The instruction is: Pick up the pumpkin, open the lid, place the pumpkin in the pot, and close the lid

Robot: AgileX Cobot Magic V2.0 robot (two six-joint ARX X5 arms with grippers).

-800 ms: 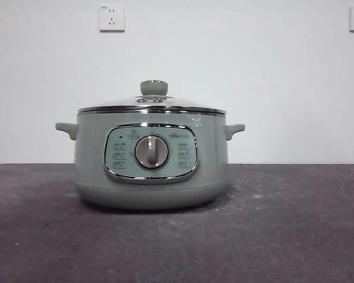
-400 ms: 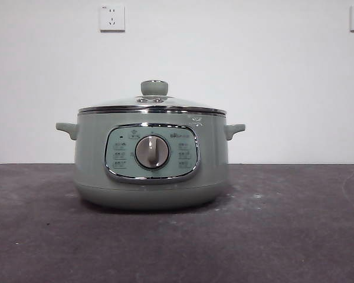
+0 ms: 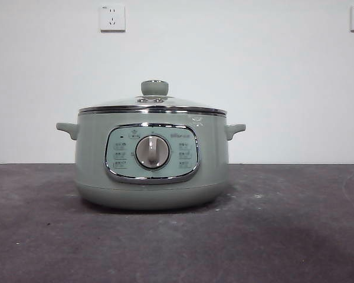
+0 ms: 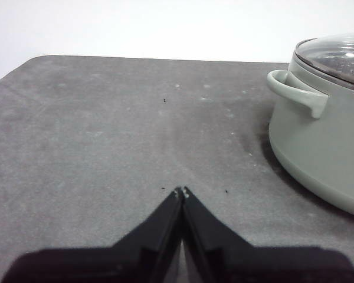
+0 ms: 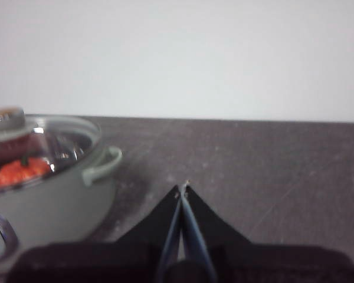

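The pot (image 3: 151, 168) stands on the worktop (image 3: 283, 236), lid (image 3: 153, 105) on, the pumpkin (image 5: 20, 171) inside. The left gripper (image 4: 182, 191) hovers low beside it and the right gripper is higher, still moving down, both with fingers closed and empty.

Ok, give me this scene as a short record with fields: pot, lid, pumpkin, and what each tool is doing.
pot: pale green pot on the dark table
lid: glass lid seated on the pot's rim
pumpkin: orange pumpkin inside the pot, seen through the glass
left tool: left tool shut, empty, low over the table, apart from the pot
right tool: right tool shut, empty, apart from the pot
task state: looks complete
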